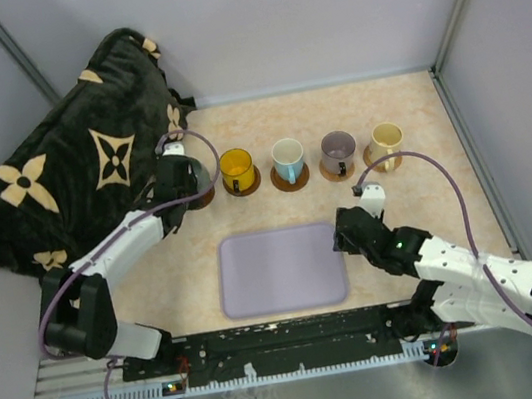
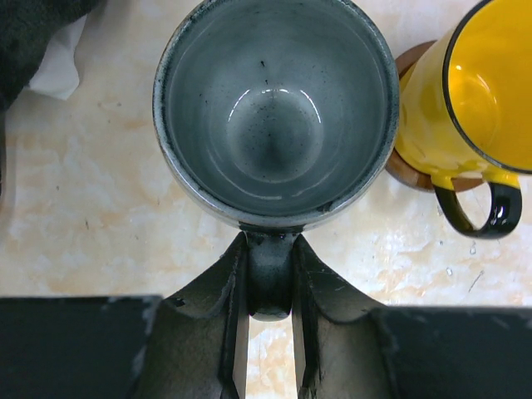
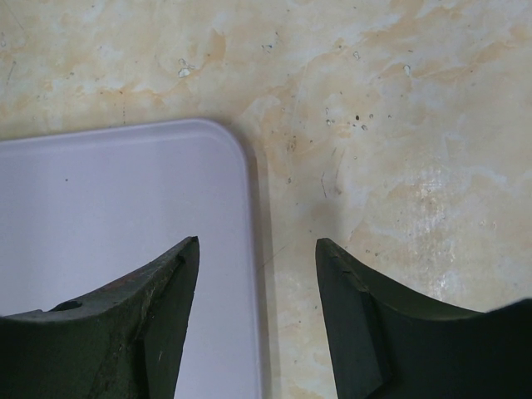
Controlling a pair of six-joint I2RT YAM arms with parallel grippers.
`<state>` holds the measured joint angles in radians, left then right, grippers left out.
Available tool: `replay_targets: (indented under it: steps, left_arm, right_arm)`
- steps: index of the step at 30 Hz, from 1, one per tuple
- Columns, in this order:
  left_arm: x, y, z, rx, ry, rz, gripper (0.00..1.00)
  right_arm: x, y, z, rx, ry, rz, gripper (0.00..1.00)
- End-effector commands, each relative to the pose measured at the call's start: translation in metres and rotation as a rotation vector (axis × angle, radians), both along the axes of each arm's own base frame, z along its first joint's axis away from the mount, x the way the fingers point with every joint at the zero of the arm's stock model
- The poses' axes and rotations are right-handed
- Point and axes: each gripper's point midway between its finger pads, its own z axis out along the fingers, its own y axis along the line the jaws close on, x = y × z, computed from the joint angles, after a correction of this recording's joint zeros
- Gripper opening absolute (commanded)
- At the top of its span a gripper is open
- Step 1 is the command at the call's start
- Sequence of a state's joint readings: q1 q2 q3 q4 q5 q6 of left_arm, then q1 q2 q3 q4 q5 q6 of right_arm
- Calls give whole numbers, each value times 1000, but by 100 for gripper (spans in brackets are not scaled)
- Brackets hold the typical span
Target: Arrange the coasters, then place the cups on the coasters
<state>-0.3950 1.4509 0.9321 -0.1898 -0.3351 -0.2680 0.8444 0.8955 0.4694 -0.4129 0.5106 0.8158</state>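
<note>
Seen from above, the left tool [image 1: 177,176] hides most of the grey-green mug [image 1: 204,175], which is at the left end of the row beside the dark patterned blanket [image 1: 71,180]. The left wrist view shows more: the tool is clamped tight on the mug's handle, which points back toward the arm, and the mug's mouth faces up. Whether it rests on a coaster is unclear. To its right, the yellow mug [image 1: 237,169], blue-and-white mug [image 1: 288,159], purple mug [image 1: 337,152] and beige mug [image 1: 386,139] stand upright, each on a coaster [image 1: 244,186], far back on the desk [image 1: 429,204]. The first three have their handles toward the near edge. The right tool [image 3: 258,243] hangs half open and empty over the right edge of the lavender tray [image 3: 108,199].
</note>
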Motion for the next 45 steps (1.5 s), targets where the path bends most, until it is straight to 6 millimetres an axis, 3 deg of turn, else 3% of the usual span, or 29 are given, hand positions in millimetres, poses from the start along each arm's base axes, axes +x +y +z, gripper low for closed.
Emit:
replay_targets:
  steps: [1, 10, 45]
  left_arm:
    - [39, -6, 40, -63, -139, -2, 2]
    - [50, -9, 33, -45, -78, 0, 1]
    - [29, 4, 2, -64, -35, 79, 0]
  right_arm:
    - [8, 6, 12, 20, -34, -13, 59]
    - [7, 6, 11, 23, -30, -14, 59]
    - [6, 12, 7, 34, -13, 3, 59]
